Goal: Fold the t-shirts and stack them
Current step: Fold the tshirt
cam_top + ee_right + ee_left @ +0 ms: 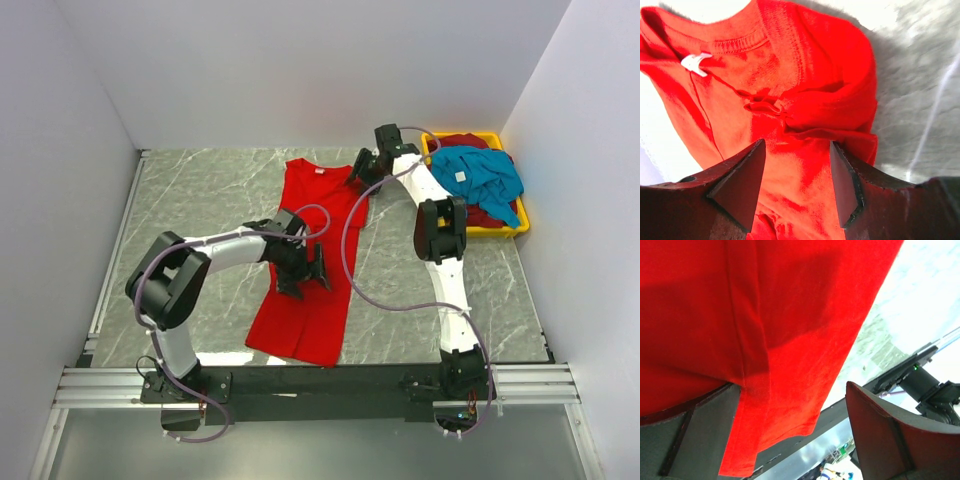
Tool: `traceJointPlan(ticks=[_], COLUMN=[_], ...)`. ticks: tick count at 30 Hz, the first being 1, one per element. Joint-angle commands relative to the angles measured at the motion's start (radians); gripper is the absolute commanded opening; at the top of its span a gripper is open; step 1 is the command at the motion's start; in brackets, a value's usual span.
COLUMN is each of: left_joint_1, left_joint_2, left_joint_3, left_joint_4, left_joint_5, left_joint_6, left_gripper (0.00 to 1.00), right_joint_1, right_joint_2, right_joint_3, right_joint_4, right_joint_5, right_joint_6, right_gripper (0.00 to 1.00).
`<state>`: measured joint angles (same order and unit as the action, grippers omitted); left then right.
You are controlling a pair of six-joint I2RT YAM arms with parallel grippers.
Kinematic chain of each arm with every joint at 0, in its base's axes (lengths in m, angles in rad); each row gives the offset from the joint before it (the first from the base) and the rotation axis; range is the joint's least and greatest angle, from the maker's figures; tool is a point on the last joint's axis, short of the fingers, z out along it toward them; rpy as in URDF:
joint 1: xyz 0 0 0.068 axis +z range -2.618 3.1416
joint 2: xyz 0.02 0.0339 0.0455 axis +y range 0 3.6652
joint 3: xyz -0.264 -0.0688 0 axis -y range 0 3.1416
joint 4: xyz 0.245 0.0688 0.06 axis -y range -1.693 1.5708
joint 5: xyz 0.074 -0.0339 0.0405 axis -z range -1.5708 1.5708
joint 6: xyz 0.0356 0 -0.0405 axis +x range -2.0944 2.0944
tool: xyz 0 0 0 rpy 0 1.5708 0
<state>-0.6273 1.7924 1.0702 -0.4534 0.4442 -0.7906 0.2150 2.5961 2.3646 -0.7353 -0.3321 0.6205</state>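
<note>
Left gripper [300, 265]: jaws stand wide apart and hold nothing. It is over the middle of the red t-shirt [322, 198], on the shirt's left half. In the left wrist view the left gripper [792, 386] has red cloth showing across only the left part of the gap between its fingers [695, 435]. A lengthwise seam or fold line runs down to the left finger. Whether the fingers touch the cloth cannot be told.

Right gripper [365, 167]: jaws apart, with nothing clamped between them. It is at the far right corner of the red t-shirt, beside the collar. In the right wrist view the right gripper [796, 145] is just above the shoulder and sleeve, where the cloth is bunched and turned over on itself. A white tag [696, 63] shows inside the collar.

Red t-shirt: lies flat and lengthwise on the grey marbled worktop [200, 200], collar at the far end, hem near the arm bases. It lies between the two arms.

Yellow bin [505, 232]: stands at the far right corner of the worktop, well apart from the red t-shirt. A teal-blue t-shirt [485, 180] with a white tag lies crumpled on top. A dark maroon t-shirt [465, 140] lies under it.
</note>
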Motion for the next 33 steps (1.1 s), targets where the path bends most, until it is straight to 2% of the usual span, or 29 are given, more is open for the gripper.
traceJointPlan(ticks=[1,6,10,18,25,30,33], left_joint_1=[-0.025,-0.026,-0.022,0.055,0.1,0.101,0.103], left_joint_2=[0.045,0.029,-0.033,-0.25,-0.396,-0.465,-0.492], left_joint_3=[0.037,0.083,0.106,-0.004,-0.119,-0.18,-0.21], left_joint_4=[-0.001,-0.027,-0.071,-0.157,-0.222,-0.264,-0.292], left_joint_5=[0.024,-0.016,-0.088,-0.226,-0.274,-0.335,-0.351], left_joint_6=[0.045,0.047,0.051,0.071,0.045,0.011,0.001], left_gripper=[0.93,0.93,0.94,0.96,0.95,0.93,0.91], right_joint_1=[-0.026,-0.031,-0.034,-0.034,0.032,0.188,0.295], right_joint_2=[0.015,-0.033,-0.147,-0.399,-0.706,-0.91,-1.008], right_joint_3=[0.021,-0.033,-0.118,-0.321,-0.77,-1.126,-1.272], right_joint_4=[0.031,0.057,0.112,0.137,0.108,0.12,0.143], right_joint_5=[0.005,-0.03,-0.061,-0.042,0.024,0.088,0.105], right_joint_6=[-0.004,-0.067,-0.096,-0.146,-0.2,-0.18,-0.124], right_gripper=[0.61,0.61,0.61,0.61,0.59,0.58,0.58])
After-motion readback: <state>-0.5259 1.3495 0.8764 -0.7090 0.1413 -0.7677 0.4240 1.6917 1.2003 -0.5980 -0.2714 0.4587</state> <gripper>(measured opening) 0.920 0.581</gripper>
